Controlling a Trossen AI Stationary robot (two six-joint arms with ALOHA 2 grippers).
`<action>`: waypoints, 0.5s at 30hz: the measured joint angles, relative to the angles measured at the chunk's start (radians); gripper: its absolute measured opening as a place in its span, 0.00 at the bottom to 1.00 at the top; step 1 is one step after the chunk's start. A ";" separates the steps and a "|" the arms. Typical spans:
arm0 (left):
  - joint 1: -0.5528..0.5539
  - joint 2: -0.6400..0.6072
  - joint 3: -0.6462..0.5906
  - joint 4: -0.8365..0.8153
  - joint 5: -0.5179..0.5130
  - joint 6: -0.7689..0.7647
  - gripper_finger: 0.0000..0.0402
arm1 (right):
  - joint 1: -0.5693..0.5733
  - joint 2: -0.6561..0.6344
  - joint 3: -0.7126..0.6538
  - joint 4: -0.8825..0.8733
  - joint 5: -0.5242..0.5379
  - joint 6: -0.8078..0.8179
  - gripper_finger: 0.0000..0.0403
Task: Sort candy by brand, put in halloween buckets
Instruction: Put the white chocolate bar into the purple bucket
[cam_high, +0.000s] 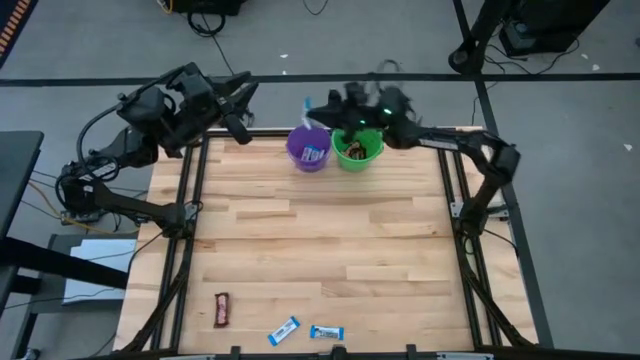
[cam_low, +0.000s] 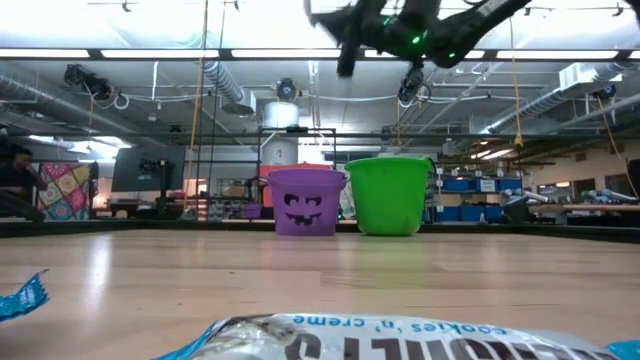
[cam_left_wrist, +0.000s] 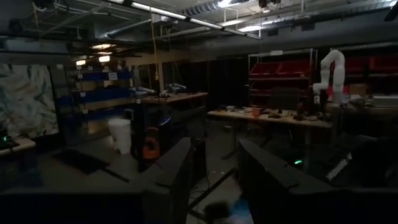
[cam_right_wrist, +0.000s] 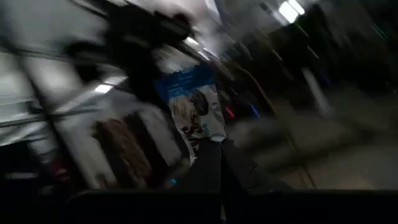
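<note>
The purple bucket (cam_high: 308, 148) (cam_low: 303, 200) and the green bucket (cam_high: 358, 148) (cam_low: 390, 195) stand upright side by side at the table's far edge. Blue-and-white candy shows inside the purple one, dark candy inside the green one. My right gripper (cam_high: 322, 108) (cam_right_wrist: 217, 158) hangs above the purple bucket, shut on a blue-and-white candy bar (cam_high: 308, 104) (cam_right_wrist: 196, 112). One dark brown bar (cam_high: 222, 309) and two blue-and-white bars (cam_high: 284, 331) (cam_high: 327, 332) lie flat near the table's near edge. My left gripper (cam_high: 240, 112) (cam_left_wrist: 214, 180) is open, raised off the table's far left corner. My right gripper pinches the blue-and-white candy bar by one end (cam_right_wrist: 208, 140) between its two fingers. The rest of the bar sticks out beyond the fingertips. The bar is lifted clear, in the air above the purple bucket.
The wide middle of the wooden table (cam_high: 320, 240) lies between the buckets and the candy at the near edge. Dark frame rails (cam_high: 185, 250) (cam_high: 465, 250) run along the left and right sides. One blue-and-white bar (cam_low: 330, 340) lies right in front of the low camera.
</note>
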 joint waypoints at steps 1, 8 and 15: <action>0.004 0.000 0.000 -0.005 0.000 0.000 0.33 | -0.007 0.022 0.026 -0.072 0.016 -0.005 0.00; 0.018 0.001 0.000 -0.042 0.000 -0.003 0.33 | -0.015 0.111 0.189 -0.505 0.195 -0.132 0.01; 0.019 0.001 0.000 -0.042 0.000 -0.003 0.33 | -0.012 0.116 0.285 -0.888 0.440 -0.299 0.01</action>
